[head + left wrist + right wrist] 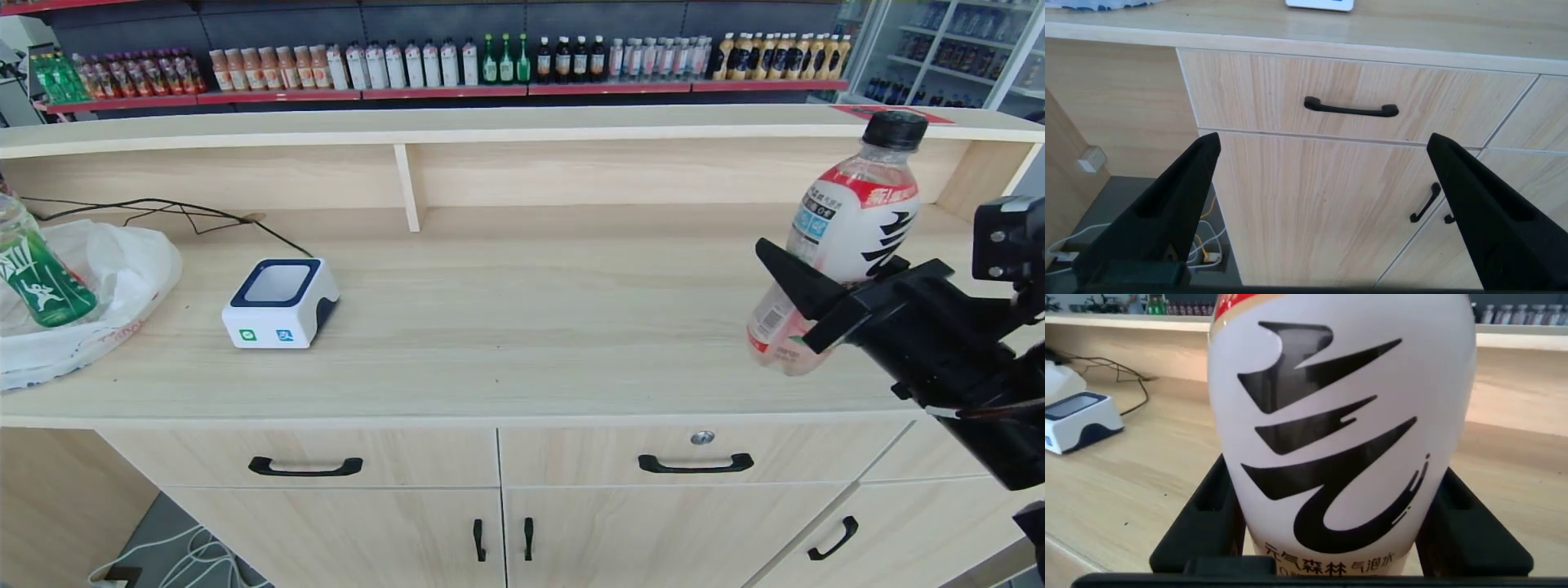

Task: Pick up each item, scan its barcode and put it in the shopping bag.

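Shop shelving (522, 90) runs along the back wall with rows of bottled drinks. In front of it is a pale wood worktop (522, 327) with a raised rear ledge.

- Bottle (849, 229): clear-bodied, with a black cap and a white label carrying a red band and black strokes. It is at the robot's right end of the worktop. The long axis is close to upright but leaning, with the cap up and toward the right and the base lower and toward the left. The base looks clear of the surface.
- Right gripper (820, 282): clamped across the lower half of the bottle, one finger on each side of the body. The black-stroke face of the label is turned toward the wrist.
- Left gripper (1323, 147): fingers spread wide with nothing between them. It is low in front of the cabinet, facing a drawer with a black handle (1351, 107).
- Scanner (280, 303): a white box with a dark blue frame around an upward-facing window. It stands left of centre, well apart from the held bottle. A black cable (163, 208) trails toward the rear.
- Shopping bag (122, 269): white plastic, slumped at the left end, near the scanner but not touching it.
- Green bottle (37, 282): rests tilted among the bag's folds, its upper end cut off at the frame edge.
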Available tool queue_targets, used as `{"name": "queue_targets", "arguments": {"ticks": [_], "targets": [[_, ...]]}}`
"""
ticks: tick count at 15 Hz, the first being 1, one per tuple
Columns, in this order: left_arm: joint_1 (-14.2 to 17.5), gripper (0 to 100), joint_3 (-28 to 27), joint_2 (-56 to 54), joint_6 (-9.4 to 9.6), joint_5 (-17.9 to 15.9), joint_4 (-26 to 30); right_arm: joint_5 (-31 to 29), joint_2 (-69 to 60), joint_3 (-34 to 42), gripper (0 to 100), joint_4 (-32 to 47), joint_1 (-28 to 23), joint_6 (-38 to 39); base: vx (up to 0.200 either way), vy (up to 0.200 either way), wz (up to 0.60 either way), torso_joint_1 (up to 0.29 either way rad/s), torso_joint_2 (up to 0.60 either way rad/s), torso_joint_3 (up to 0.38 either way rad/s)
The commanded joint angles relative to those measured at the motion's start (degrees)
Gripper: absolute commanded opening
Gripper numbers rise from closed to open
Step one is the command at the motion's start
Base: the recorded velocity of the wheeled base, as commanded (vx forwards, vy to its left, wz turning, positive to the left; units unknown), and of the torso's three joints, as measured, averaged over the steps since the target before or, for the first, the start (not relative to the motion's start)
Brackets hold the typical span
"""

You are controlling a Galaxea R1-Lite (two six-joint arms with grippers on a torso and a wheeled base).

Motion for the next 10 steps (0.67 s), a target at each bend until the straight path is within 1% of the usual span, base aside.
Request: {"name": "queue_targets", "arguments": {"ticks": [1, 3, 4, 10], "targets": [[0.0, 100, 0.0, 0.0, 0.0, 0.0, 0.0, -1.4, -2.0, 0.4, 0, 0.1, -2.6, -0.6, 0.0, 0.0, 0.0, 0.0, 0.0, 0.0], [0.0, 100, 0.0, 0.0, 0.0, -0.1, 0.0, -1.6, -4.7, 3.4, 0, 0.1, -6.8, -0.1, 0.0, 0.0, 0.0, 0.0, 0.0, 0.0], [0.0, 100, 0.0, 0.0, 0.0, -0.1, 0.0, -1.6, -5.0, 3.1, 0, 0.1, -7.4, 0.0, 0.0, 0.0, 0.0, 0.0, 0.0, 0.0], [0.0, 100, 0.0, 0.0, 0.0, 0.0, 0.0, -1.4, -3.2, 2.1, 0, 0.1, -6.6, 0.0, 0.0, 0.0, 0.0, 0.0, 0.0, 0.0]]}}
